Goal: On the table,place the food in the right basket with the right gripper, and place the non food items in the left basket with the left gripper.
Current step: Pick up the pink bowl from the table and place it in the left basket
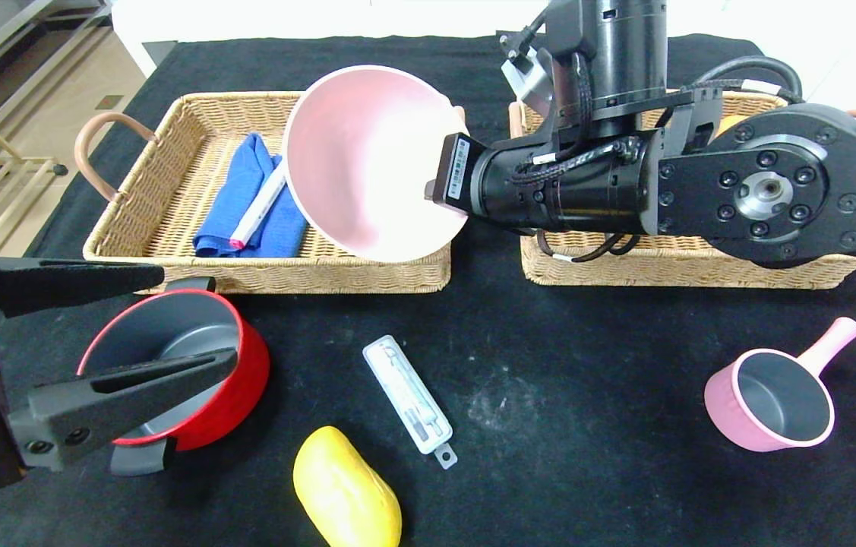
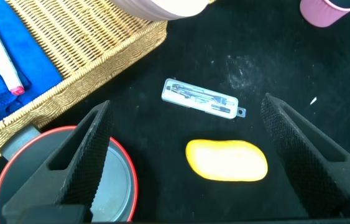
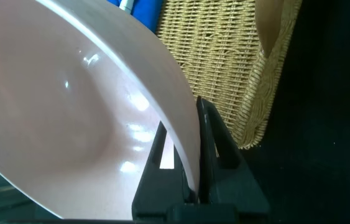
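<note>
My right gripper (image 1: 435, 190) is shut on the rim of the pink bowl (image 1: 367, 159), one finger inside and one outside (image 3: 184, 115). It holds the bowl tilted on edge above the right end of the left basket (image 1: 169, 129). My left gripper (image 1: 196, 317) stands open and empty at the front left, over the red pot (image 1: 245, 376). The yellow fruit (image 1: 344, 490) and the slim white case (image 1: 409, 395) lie near the front middle of the table (image 1: 587, 380). The small pink saucepan (image 1: 773, 399) sits at the front right. My right arm covers much of the right basket (image 1: 686, 262).
A blue cloth (image 1: 249, 197) and a white marker (image 1: 257, 205) lie in the left basket. Something orange (image 1: 731, 121) peeks out of the right basket behind my arm. Bare black cloth lies between the case and the saucepan.
</note>
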{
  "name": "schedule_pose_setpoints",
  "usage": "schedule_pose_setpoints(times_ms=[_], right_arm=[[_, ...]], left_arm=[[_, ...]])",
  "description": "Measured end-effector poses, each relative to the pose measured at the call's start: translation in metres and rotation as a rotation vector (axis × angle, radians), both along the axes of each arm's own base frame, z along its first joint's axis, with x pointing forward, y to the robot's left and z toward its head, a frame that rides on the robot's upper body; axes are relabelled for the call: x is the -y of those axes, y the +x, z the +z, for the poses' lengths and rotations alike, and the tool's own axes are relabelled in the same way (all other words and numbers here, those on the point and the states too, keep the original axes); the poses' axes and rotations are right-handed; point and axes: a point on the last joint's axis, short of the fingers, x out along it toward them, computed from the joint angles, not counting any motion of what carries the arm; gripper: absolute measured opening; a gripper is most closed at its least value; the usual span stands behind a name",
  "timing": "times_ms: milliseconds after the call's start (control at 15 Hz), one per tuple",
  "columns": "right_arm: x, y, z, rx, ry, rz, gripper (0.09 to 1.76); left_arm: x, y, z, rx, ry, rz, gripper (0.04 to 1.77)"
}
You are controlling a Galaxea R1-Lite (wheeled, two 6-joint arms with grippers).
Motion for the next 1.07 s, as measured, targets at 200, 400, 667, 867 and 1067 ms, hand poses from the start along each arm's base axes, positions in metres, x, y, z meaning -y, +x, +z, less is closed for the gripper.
schedule_pose_setpoints(times_ms=[200, 400, 667, 867, 1067], right_arm=[[0.001, 0.004, -0.003, 0.001, -0.001, -0.007, 0.23], [0.001, 0.008, -0.005, 0.003, 0.001, -0.014, 0.23], [0.001, 0.012, -0.008, 0.007, -0.014, -0.017, 0.68], [0.001, 0.012, -0.008, 0.007, -0.015, -0.024, 1.01], [0.001, 0.012, -0.008, 0.008, -0.015, -0.026, 1.23]], left_arm=[[0.000, 0.000, 0.000, -0.001, 0.000, 0.000, 1.72], [0.000, 0.000, 0.000, -0.001, 0.000, 0.000, 1.72], [0.000, 0.000, 0.000, -0.001, 0.000, 0.000, 1.72], [0.000, 0.000, 0.000, -0.001, 0.000, 0.000, 1.72], [0.000, 0.000, 0.000, -0.001, 0.000, 0.000, 1.72]])
